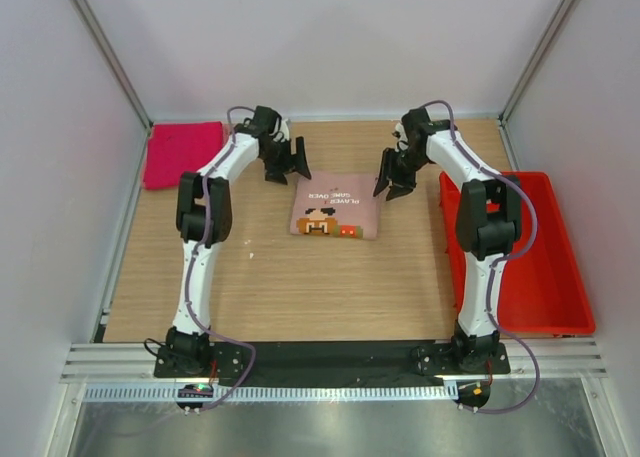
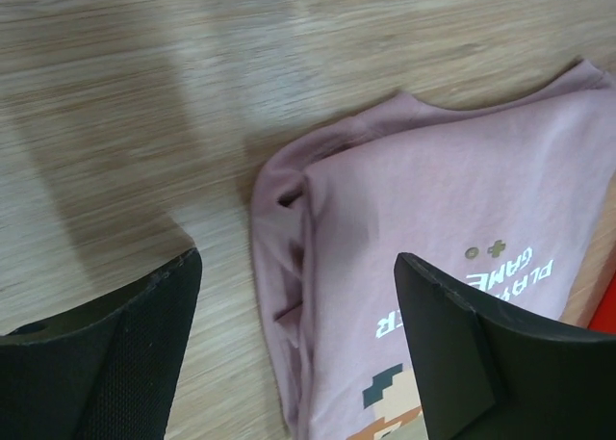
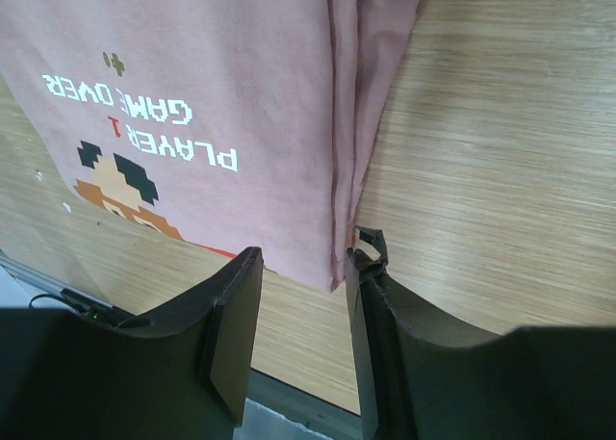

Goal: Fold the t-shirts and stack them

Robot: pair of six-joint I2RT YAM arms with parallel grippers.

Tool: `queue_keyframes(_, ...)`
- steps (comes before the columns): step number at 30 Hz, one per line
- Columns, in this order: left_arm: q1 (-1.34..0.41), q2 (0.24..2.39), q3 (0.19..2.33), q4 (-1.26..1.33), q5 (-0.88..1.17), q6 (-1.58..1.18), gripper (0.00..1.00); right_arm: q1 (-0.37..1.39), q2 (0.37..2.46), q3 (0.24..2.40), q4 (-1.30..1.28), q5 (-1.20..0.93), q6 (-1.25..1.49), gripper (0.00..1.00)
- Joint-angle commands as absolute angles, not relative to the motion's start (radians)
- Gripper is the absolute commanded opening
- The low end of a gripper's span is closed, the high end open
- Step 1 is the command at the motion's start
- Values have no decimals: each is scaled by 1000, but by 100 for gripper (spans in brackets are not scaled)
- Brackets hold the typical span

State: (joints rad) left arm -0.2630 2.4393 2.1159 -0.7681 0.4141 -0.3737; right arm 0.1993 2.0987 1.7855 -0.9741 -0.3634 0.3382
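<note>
Top view, pale pink shirt (image 1: 335,214): it lies folded to a small rectangle in the middle of the table (image 1: 300,287), print up. The folding seems done.
Top view, magenta shirt (image 1: 183,154): it is folded flat at the far left corner, well apart. I think the stack must be made with it.
Top view, red bin (image 1: 565,277): it stands at the right edge, near the right arm.
Top view, arms: the left gripper (image 1: 290,167) hangs at the shirt's left side and the right gripper (image 1: 392,185) at its right side, probably to lift both sides together so the fold does not open.
Left wrist view, jaws: they stand wide apart and hold nothing. The layered left edge lies below them, and this width suits a thick edge.
Right wrist view, jaws: they are partly apart and grip nothing. The doubled right edge runs under the gap, so the gripper looks aligned for a pinch.
</note>
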Motion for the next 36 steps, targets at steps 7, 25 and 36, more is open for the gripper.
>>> queue_keyframes(7,-313,2470,2040,-718,362,-463,75,199,2010,1744,-934,-420,339,47)
queue_keyframes(25,-334,2520,2020,-663,382,-454,0,181,1953,1675,-911,-457,360,47)
queue_keyframes(36,-333,2323,2028,-857,95,-403,0,204,1844,1618,-913,-448,400,48)
